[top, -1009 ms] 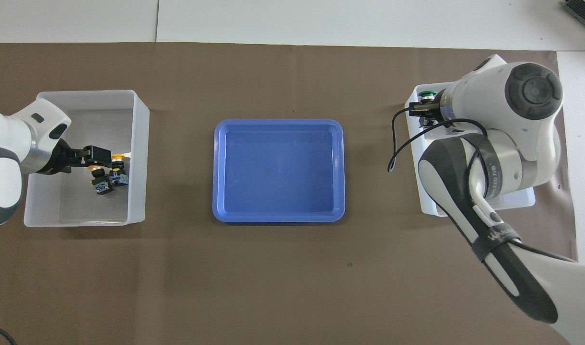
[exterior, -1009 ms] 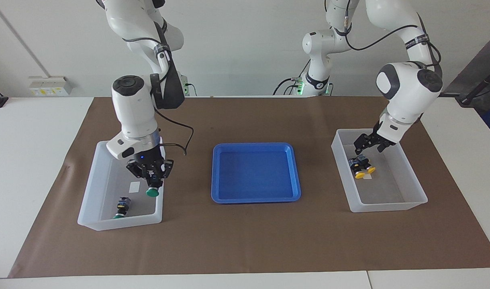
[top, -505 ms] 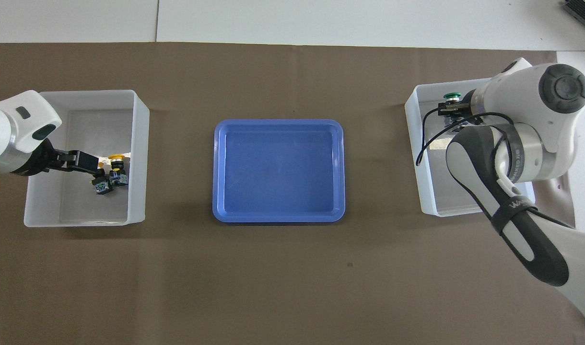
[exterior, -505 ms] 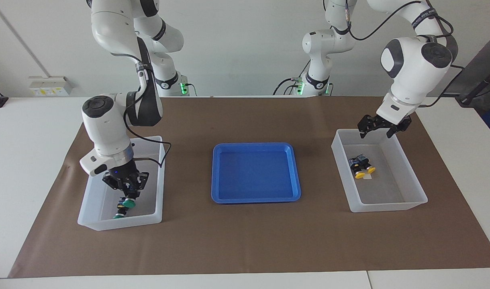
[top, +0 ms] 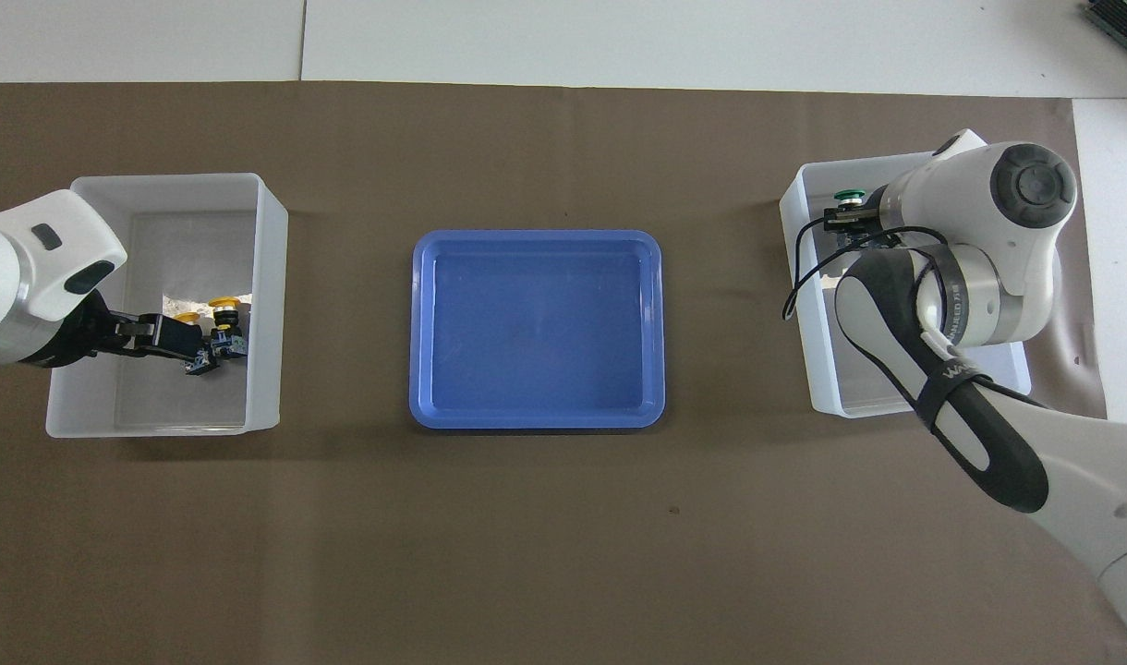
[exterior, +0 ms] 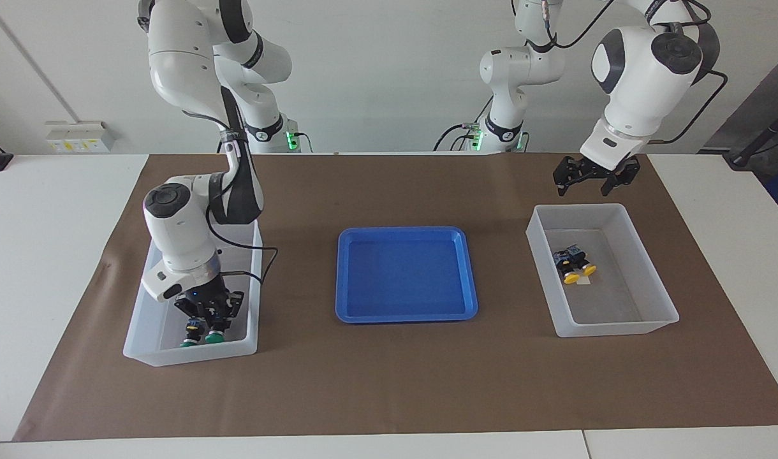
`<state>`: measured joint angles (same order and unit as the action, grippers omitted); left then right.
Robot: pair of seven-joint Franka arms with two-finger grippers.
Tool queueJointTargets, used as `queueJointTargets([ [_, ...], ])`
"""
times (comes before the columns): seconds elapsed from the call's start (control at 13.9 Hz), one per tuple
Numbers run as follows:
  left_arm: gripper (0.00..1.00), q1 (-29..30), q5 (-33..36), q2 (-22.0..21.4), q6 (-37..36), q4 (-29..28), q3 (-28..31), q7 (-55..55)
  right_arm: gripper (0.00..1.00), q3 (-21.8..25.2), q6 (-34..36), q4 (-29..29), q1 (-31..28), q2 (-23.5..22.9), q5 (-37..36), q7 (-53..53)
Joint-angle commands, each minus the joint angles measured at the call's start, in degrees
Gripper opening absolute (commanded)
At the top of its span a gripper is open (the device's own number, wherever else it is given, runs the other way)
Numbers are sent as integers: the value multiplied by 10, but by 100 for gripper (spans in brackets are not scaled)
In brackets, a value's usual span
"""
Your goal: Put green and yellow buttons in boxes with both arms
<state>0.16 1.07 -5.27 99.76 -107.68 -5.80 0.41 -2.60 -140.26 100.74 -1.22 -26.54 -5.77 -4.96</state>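
My right gripper is low inside the box at the right arm's end, shut on a green button at the box floor. A second green button lies beside it. In the overhead view only one green cap shows by the right gripper. My left gripper is open and empty, raised over the middle of the other box. Two yellow buttons lie together in that box and also show in the overhead view.
A shallow blue tray sits between the two boxes on the brown mat and holds nothing. White table surface borders the mat. The right arm's cable hangs over its box wall.
The right gripper has carried the green button down into its box, next to the other green one. The left gripper has risen out of its box, leaving both yellow buttons inside.
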Motion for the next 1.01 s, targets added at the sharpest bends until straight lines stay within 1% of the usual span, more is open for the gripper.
queueJointTargets([
  [0.0,100,-6,-12,1,-55,57,5,-10,0,-8,-8,3,-18,-1,11,22],
  [0.14,100,-2,-14,4,-69,88,5,-10,0,-8,-9,3,-19,-3,11,22],
  [0.22,100,0,-24,5,-77,100,6,-10,4,-8,-10,4,-22,-4,11,23],
  [0.29,100,2,-34,7,-87,118,10,-10,11,-8,-10,4,-26,-7,11,23],
  [0.36,100,3,-38,11,-103,138,11,-10,28,-8,-10,4,-26,-7,11,22],
  [0.43,100,3,-38,27,-119,167,12,-10,61,-8,-10,4,-25,-7,11,22],
  [0.5,100,3,-37,37,-127,190,12,-10,67,-8,-10,4,-26,-7,11,22],
  [0.72,100,3,-32,39,-135,190,12,-9,68,-8,-10,3,-26,-7,11,22],
  [0.79,100,3,-30,40,-142,194,12,-9,72,-8,-9,2,-26,-6,11,22],
  [0.86,100,3,-30,40,-148,196,12,-9,82,-8,-7,1,-24,-3,11,20],
  [0.94,100,3,-32,38,-144,193,11,-8,97,-8,-3,0,-21,7,11,19],
])
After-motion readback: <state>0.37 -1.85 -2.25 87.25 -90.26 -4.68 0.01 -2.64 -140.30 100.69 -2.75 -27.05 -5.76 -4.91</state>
